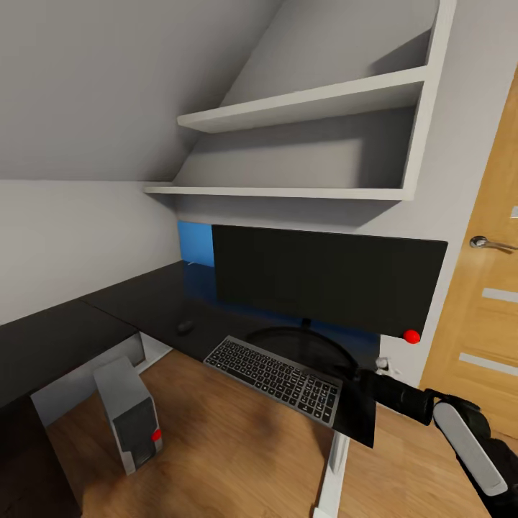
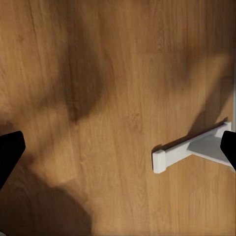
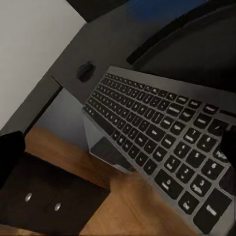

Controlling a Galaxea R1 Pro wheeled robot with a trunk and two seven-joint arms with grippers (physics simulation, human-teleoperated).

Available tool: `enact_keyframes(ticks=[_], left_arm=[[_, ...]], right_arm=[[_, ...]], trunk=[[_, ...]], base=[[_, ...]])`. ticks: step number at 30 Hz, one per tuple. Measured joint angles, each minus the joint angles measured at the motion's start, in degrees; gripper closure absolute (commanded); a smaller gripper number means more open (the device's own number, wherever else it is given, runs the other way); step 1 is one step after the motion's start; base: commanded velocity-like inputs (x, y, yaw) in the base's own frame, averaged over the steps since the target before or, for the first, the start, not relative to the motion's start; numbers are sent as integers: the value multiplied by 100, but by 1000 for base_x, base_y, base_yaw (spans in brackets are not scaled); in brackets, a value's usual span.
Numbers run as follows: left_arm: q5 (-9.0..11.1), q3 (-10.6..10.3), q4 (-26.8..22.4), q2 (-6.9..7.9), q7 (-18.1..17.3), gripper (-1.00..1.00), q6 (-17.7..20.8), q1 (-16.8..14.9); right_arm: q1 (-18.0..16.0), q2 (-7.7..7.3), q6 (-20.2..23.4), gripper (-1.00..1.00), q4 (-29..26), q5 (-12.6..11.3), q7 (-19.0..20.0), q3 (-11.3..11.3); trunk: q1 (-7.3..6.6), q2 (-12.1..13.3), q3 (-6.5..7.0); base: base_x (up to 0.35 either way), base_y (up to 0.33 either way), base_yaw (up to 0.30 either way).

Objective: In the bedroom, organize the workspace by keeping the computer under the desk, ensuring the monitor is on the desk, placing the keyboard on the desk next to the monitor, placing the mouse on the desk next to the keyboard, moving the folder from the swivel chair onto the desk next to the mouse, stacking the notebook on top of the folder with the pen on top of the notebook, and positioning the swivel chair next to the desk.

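A: Where's the keyboard (image 1: 277,378)?

B: In the head view it lies on the black desk (image 1: 144,298), low and centre in the frame, its front edge hanging past the desk's front edge. Just behind it sits the round foot of the monitor (image 1: 327,277), whose wide dark screen fills the middle of the picture. In the right wrist view the keyboard (image 3: 162,142) runs across the frame from upper left to lower right.

A: And the mouse?

B: The mouse (image 1: 185,326) rests on the desk to the left of the keyboard, near it but apart. The right wrist view shows the mouse (image 3: 86,71) in the upper left, beyond the keyboard's corner.

A: The computer?

B: The grey computer (image 1: 131,414) stands upright on the wooden floor (image 1: 230,453), lower left of the head view, below the desk's left wing.

A: The hands?

B: The right arm (image 1: 460,432) comes in at the lower right of the head view, reaching toward the desk's right front corner. Its right hand (image 3: 118,157) is spread, one dark fingertip at each side edge of the wrist view, with nothing pinched. The left hand (image 2: 120,150) is spread too, over bare floor, with the desk's white foot (image 2: 189,150) nearby.

A: Anything around?

B: White shelves (image 1: 302,108) hang above the monitor, and a wooden door (image 1: 489,288) stands at the right edge.
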Motion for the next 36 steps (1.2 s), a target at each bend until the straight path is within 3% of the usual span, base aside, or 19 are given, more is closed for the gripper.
enact_keyframes(ticks=[1,6,7,9,10,15,20,21,22,27,36], left_arm=[[17,-47,0,-18,-15,-100,0,-6],[26,-49,0,-21,-19,-100,-2,-8],[32,-52,0,-23,-22,-100,2,-9],[34,-53,0,-24,-23,-100,3,-6],[35,-54,0,-40,-24,-100,0,-9],[30,-54,0,-47,-22,-100,-2,-6],[28,-54,0,-49,-20,-100,-3,-8],[26,-54,0,-49,-17,-100,-3,-9],[27,-54,0,-49,-17,-100,-5,-8],[24,-54,0,-49,-16,-100,-7,-8],[-23,-61,-3,-50,-12,-100,-14,-6]], right_arm=[[63,163,222,-100,-701,289,-1026,517],[188,235,247,-100,-1206,358,-1758,1123],[261,254,217,-100,-1389,414,-2037,1649],[278,260,215,-100,-1438,481,-2147,1886],[230,310,226,-100,-1476,657,-2432,2170],[140,651,275,-100,-1482,862,-2487,2383],[-30,992,322,-100,-1483,1562,-2500,2745],[-76,1235,340,-100,-1484,1832,-2508,2918],[-84,1302,345,-100,-1483,1905,-2511,2955],[-112,1461,352,-100,-1483,2029,-2516,3039],[-146,1580,350,-100,-1476,2093,-2637,3079]], trunk=[[0,-1,0],[0,0,0],[0,0,-1],[0,0,0],[0,0,0],[0,0,0],[0,0,0],[0,0,-1],[0,0,-2],[0,0,-10],[0,0,-27]], base=[[0,0,234],[0,0,245],[0,0,217],[0,0,250],[0,0,274],[0,0,265],[0,0,240],[0,0,231],[0,0,231],[0,-8,234],[0,-205,257]])
